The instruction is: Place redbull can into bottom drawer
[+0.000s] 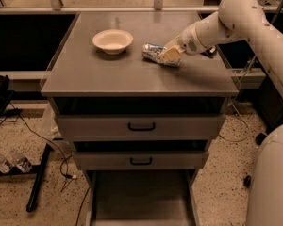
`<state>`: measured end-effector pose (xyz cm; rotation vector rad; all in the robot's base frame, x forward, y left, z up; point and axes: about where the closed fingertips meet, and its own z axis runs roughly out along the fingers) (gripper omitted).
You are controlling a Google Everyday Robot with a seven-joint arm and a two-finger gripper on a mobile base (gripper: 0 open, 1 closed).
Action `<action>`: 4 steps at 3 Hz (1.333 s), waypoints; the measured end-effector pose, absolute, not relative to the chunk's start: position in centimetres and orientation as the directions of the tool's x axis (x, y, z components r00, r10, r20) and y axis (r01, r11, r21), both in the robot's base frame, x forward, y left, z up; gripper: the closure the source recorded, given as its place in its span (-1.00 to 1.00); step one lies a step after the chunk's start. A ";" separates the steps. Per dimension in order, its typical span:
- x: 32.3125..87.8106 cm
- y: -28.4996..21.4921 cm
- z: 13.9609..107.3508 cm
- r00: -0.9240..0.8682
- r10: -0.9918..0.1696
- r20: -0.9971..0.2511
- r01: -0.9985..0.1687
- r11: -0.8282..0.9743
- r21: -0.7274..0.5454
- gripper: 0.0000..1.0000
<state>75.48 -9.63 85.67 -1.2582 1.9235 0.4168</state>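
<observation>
The redbull can (152, 52) lies on its side on the grey cabinet top (132, 74), just right of the white bowl (112, 41). My gripper (170, 55) reaches in from the right and sits over the can's right end, touching or nearly touching it. The bottom drawer (141, 199) is pulled out at the foot of the cabinet, and its plain grey floor shows with nothing on it.
The two upper drawers (141, 126) with black handles are closed. A dark object (210, 52) lies partly hidden behind my arm. Cables and a dark pole (40, 178) lie on the floor at left, with bottles (9, 161) beside them. The robot's white body (273, 182) fills the lower right.
</observation>
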 end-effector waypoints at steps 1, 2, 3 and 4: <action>73.6 -10.2 87.0 -0.207 -0.628 -0.750 -0.877 0.460 -0.143 1.00; 71.4 -11.0 88.9 -0.204 -0.630 -0.750 -0.868 0.470 -0.159 1.00; 68.5 -12.2 90.4 -0.215 -0.623 -0.752 -0.853 0.495 -0.166 1.00; 64.4 -13.8 91.3 -0.240 -0.622 -0.745 -0.828 0.532 -0.177 1.00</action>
